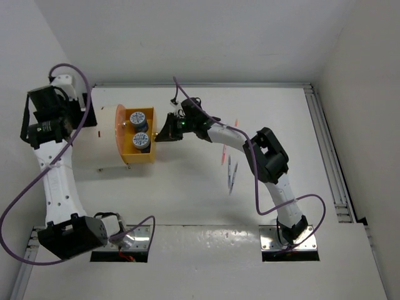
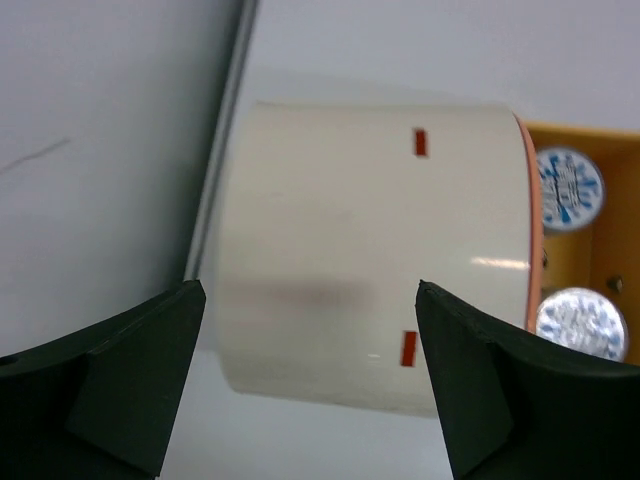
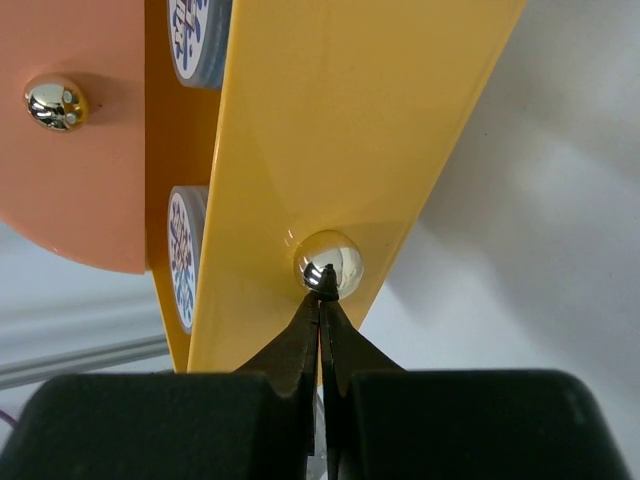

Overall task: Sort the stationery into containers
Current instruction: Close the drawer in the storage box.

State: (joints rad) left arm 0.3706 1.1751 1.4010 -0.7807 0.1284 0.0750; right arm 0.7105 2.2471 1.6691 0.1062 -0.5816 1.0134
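Observation:
The cream-white drum cabinet (image 1: 103, 140) lies on its side at the left. One orange drawer (image 1: 152, 134) is pulled out of it and holds two blue-and-white rolls (image 1: 138, 119) (image 1: 142, 141). My right gripper (image 1: 164, 132) is shut, and its tips touch the brass knob (image 3: 331, 262) on the drawer front (image 3: 300, 150) with nothing between them. My left gripper (image 1: 89, 119) is wide open and empty over the far end of the cabinet (image 2: 370, 250). Thin pink and blue pens (image 1: 229, 164) lie on the table under the right arm. No highlighters show.
A second, closed drawer front (image 3: 90, 160) with its own knob (image 3: 55, 103) sits beside the open one. Both rolls show in the left wrist view (image 2: 568, 188) (image 2: 580, 322). A metal rail (image 1: 328, 156) runs along the table's right side. White walls enclose the table.

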